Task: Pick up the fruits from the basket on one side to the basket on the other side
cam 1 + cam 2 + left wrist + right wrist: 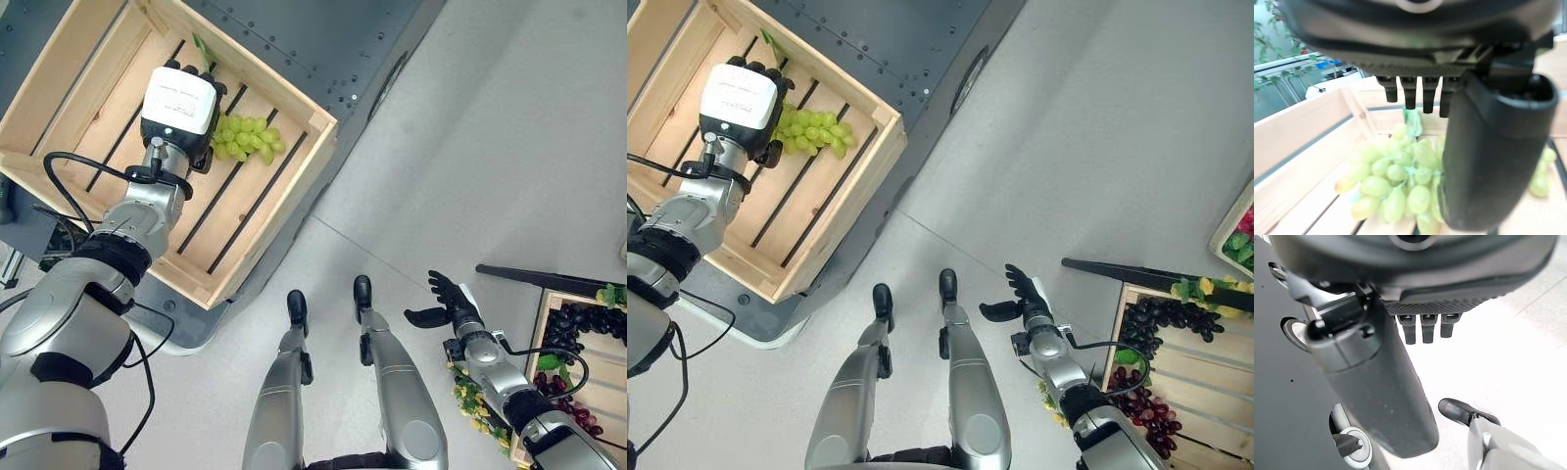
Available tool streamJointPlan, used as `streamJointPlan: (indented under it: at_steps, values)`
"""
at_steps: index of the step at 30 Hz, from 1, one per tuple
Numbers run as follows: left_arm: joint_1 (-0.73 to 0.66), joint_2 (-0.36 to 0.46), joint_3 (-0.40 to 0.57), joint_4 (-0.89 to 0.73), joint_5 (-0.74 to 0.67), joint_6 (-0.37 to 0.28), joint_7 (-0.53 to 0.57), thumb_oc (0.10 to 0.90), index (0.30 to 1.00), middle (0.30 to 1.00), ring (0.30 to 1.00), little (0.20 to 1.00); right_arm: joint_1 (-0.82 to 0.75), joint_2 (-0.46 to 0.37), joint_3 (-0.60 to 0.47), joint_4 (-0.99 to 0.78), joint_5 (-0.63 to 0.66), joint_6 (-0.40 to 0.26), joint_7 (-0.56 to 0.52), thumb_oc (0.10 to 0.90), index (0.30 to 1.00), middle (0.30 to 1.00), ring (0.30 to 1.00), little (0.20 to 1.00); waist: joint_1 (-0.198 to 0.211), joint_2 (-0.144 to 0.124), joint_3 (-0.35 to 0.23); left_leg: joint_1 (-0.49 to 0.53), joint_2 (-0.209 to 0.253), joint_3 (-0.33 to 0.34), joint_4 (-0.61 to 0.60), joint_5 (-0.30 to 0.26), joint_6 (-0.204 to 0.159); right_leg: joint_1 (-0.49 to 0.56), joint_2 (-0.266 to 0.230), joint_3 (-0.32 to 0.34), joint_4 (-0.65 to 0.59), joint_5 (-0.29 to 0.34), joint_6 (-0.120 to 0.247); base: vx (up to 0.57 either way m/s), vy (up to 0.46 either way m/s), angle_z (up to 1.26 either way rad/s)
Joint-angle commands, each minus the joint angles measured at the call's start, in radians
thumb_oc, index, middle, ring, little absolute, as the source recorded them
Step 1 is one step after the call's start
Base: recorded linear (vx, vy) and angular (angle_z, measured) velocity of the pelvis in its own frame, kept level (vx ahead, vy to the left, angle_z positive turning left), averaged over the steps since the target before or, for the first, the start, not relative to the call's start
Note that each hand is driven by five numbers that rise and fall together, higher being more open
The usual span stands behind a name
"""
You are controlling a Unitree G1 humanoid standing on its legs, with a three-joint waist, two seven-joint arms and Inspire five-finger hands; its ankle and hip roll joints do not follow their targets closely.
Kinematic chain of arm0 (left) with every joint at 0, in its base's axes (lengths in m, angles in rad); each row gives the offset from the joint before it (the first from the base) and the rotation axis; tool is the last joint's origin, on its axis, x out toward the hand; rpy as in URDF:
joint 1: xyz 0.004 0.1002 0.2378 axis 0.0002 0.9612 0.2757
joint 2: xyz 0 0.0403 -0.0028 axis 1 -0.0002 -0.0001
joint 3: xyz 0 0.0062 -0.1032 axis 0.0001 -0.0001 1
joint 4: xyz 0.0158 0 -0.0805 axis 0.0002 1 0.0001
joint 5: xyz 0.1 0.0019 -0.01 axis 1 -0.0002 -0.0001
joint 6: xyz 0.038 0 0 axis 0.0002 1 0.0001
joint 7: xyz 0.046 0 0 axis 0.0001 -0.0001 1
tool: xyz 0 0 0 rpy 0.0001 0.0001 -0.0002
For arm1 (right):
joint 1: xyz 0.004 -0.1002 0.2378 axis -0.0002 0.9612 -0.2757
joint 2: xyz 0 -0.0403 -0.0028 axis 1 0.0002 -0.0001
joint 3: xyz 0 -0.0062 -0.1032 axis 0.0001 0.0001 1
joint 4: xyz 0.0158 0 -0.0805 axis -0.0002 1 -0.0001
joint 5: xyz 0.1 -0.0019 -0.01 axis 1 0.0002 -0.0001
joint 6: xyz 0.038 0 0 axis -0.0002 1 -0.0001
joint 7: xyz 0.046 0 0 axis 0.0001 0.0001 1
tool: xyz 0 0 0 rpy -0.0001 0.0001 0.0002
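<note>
Green grapes (247, 137) lie on the slatted bottom of a large wooden crate (284, 196), which sits on a dark grey platform (343, 49) at the robot's left side. This crate is one of the biggest things in the scene, and the bunch rests near its far right wall. The left hand (196, 83) is over the crate, just beside the bunch; in the left wrist view its fingers (1415, 90) are straight and relaxed above the grapes (1396, 181), and they do not close around anything. At the robot's right side, a second wooden crate (1195, 392) is raised above the light floor (509, 147) and contains dark purple grapes (1161, 318) and red grapes (1151, 406). The right hand (446, 304) hangs over the floor between the two crates, with its fingers spread wide and holding nothing.
</note>
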Motion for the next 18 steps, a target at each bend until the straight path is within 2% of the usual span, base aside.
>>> streamJointPlan:
  at_steps: [1,3,10,16,18]
  values:
    - [-0.167,0.041,0.054,0.024,0.044,-0.008,0.067,0.800,0.900,0.900,0.900,0.900,0.004,-0.079,-0.041,-0.064,0.036,-0.037,-0.015,0.800,0.900,0.900,0.900,0.900,0.005,-0.018,-0.010,-0.064,-0.011,0.018,0.094,-0.008,-0.014,-0.009,0.024,-0.003,0.091,-0.022,-0.002,-0.03,0.011,-0.09]
    - [-0.180,0.042,0.046,0.036,0.038,-0.039,0.066,0.800,0.900,0.900,0.900,0.900,0.003,-0.081,-0.041,-0.065,0.043,-0.036,-0.013,0.800,0.900,0.900,0.900,0.900,0.004,-0.018,-0.010,-0.071,-0.012,0.016,0.098,-0.007,-0.014,-0.015,0.025,-0.001,0.095,-0.021,-0.002,-0.01,0.005,-0.03]
    - [-0.214,0.024,-0.011,0.044,0.047,-0.086,-0.087,0.800,0.900,0.900,0.900,0.900,-0.022,-0.074,-0.037,-0.055,0.042,-0.041,-0.006,0.800,0.900,0.900,0.900,0.900,-0.005,-0.021,-0.010,-0.087,-0.012,0.028,0.092,-0.007,-0.013,-0.038,0.026,0.005,0.084,-0.007,0.004,0.00,0.000,0.00]
    - [-0.232,0.012,-0.035,0.064,0.025,-0.076,-0.113,0.800,0.900,0.900,0.900,0.900,-0.019,-0.068,-0.031,-0.072,0.045,-0.044,-0.014,0.800,0.900,0.900,0.900,0.900,-0.014,-0.027,-0.010,-0.104,-0.013,0.035,0.089,-0.006,-0.012,-0.057,0.030,0.012,0.074,0.002,0.006,0.00,0.000,0.00]
    - [-0.236,0.001,-0.040,0.084,0.016,-0.060,-0.161,0.800,0.900,0.900,0.900,0.900,-0.021,-0.061,-0.029,-0.078,0.051,-0.053,-0.022,0.800,0.900,0.900,0.900,0.900,-0.016,-0.037,-0.010,-0.122,-0.014,0.035,0.088,-0.002,-0.012,-0.072,0.032,0.012,0.069,0.009,0.007,-0.01,-0.045,-0.01]
